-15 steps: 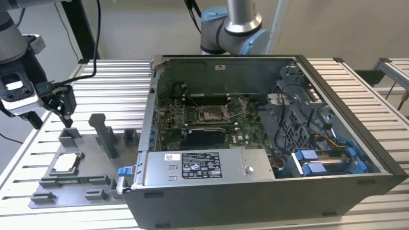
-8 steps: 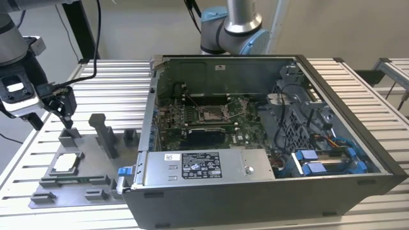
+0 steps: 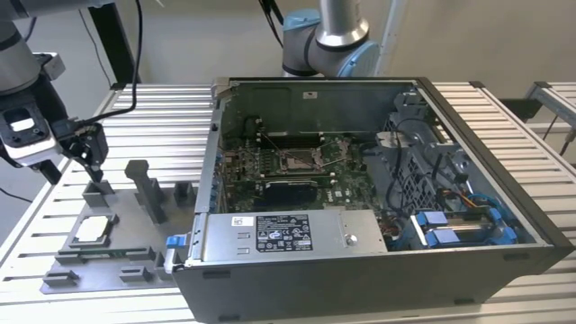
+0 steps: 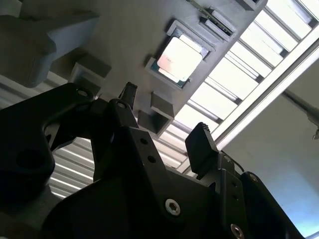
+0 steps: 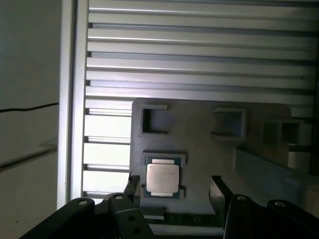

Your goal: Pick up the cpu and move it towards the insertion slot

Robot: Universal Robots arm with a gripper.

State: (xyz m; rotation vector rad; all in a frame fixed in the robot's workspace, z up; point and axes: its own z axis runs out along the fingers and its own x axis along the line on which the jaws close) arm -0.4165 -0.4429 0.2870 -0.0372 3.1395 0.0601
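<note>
In the first wrist view the hand [image 5: 174,186] is spread open with nothing in it, right above the grey fixture plate [image 5: 199,149]. The cpu [image 5: 162,179] sits in that plate's pocket, untouched. The insertion slot [image 3: 297,160] is well away from the plate, inside the PC case [image 3: 270,270].

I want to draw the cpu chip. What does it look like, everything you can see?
The cpu is a small flat square with a pale, silvery metal top and a darker rim. It lies flat, top up, in a shallow pocket of the grey fixture plate. The open gripper hangs above; nothing grips it.
</note>
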